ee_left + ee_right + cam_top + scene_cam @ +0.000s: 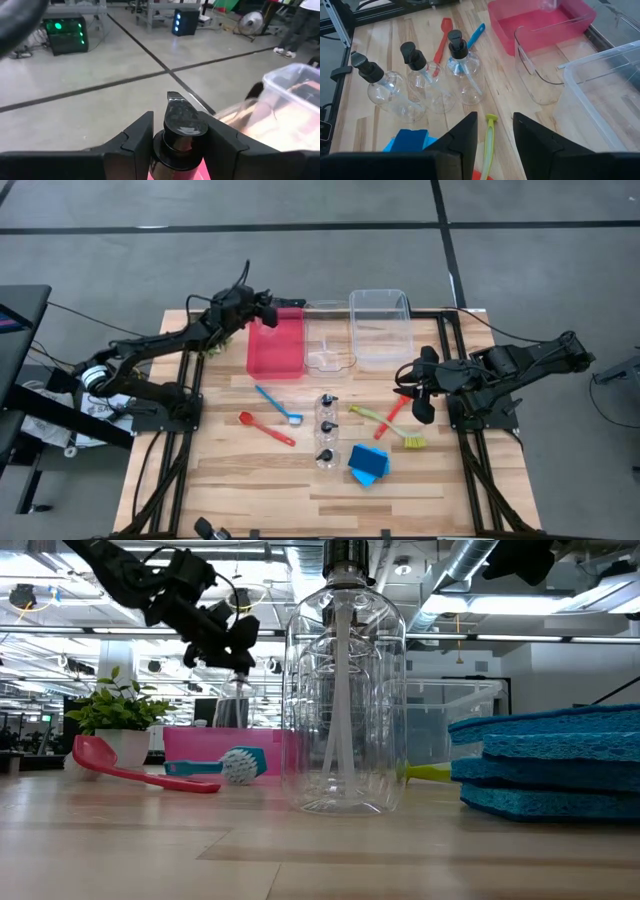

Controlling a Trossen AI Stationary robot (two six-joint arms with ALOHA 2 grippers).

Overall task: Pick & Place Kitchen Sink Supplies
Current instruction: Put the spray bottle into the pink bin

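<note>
left gripper (177,137) clamps bottle (180,145) above red bin (275,345); right gripper (492,132) parted, empty.

Pale striped wood table (230,470); on it three clear bottles (326,430) with black caps. Left of them lie a red spoon (266,428) and a blue brush (277,404); right, blue sponges (368,464) and a yellow-green brush (388,426). Beyond them, a red bin (276,347).
</note>
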